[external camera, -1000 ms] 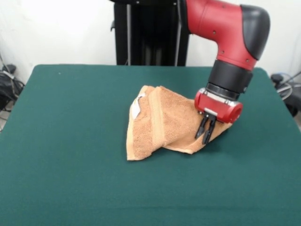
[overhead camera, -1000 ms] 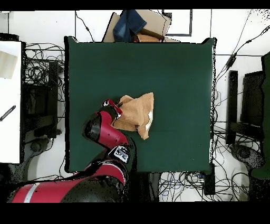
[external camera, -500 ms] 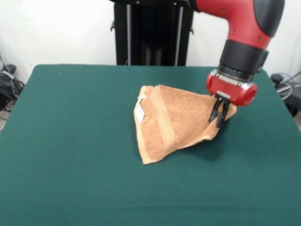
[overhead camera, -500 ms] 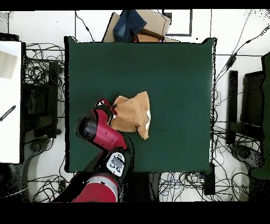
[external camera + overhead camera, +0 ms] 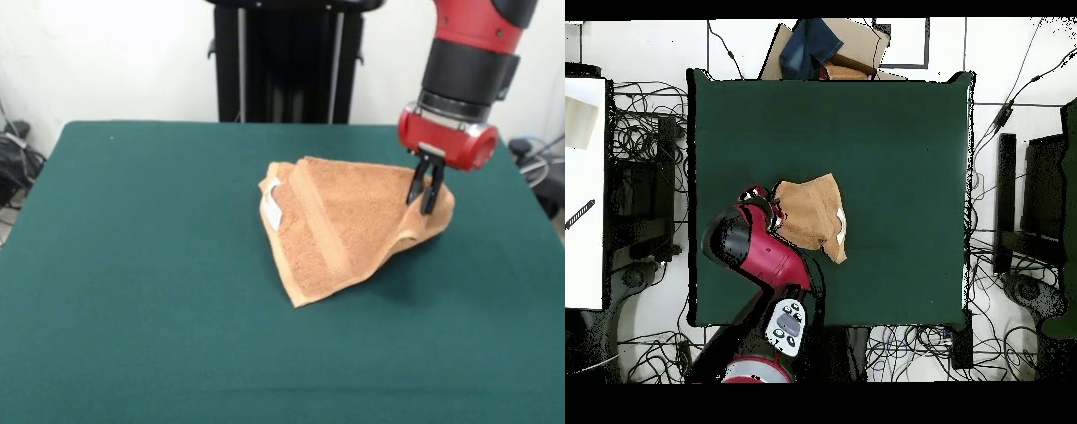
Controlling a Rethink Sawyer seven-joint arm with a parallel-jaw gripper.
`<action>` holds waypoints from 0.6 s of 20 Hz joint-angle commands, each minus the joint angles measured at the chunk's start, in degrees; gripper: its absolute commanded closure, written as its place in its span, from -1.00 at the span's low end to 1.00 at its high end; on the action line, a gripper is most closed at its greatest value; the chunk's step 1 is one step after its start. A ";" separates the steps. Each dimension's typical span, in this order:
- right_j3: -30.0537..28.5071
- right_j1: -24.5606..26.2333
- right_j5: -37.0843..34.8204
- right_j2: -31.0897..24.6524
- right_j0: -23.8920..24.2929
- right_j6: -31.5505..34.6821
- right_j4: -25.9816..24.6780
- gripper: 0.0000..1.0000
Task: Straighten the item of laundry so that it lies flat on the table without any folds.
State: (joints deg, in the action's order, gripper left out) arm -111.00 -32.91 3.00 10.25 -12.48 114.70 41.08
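Observation:
The item of laundry (image 5: 340, 221) is an orange-tan terry towel, folded over itself into a rough triangle on the dark green table (image 5: 132, 265). A woven band runs diagonally across it and a small white label shows at its left edge. My gripper (image 5: 425, 196) is shut on the towel's right corner and holds that corner lifted off the table. In the overhead view the towel (image 5: 810, 210) lies left of the table's (image 5: 895, 130) middle, with my gripper (image 5: 770, 203) at its left edge.
A cardboard box with blue cloth (image 5: 827, 45) sits beyond the table's far edge in the overhead view. Cables and dark equipment (image 5: 635, 170) lie on the floor around the table.
My gripper has moved up and to the right in the front view, dragging the towel's held corner with it. The towel has shifted and stretched out that way.

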 commanded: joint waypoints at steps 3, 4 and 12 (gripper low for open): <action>-4.79 -3.23 -1.23 -4.27 5.13 9.97 -4.44 1.00; -4.94 -3.44 -1.32 -4.48 5.55 9.90 -4.86 1.00; -5.74 -4.84 -2.41 -5.37 7.16 10.17 -6.87 1.00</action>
State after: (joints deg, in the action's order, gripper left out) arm -111.43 -36.50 2.99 10.24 -6.80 114.70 36.94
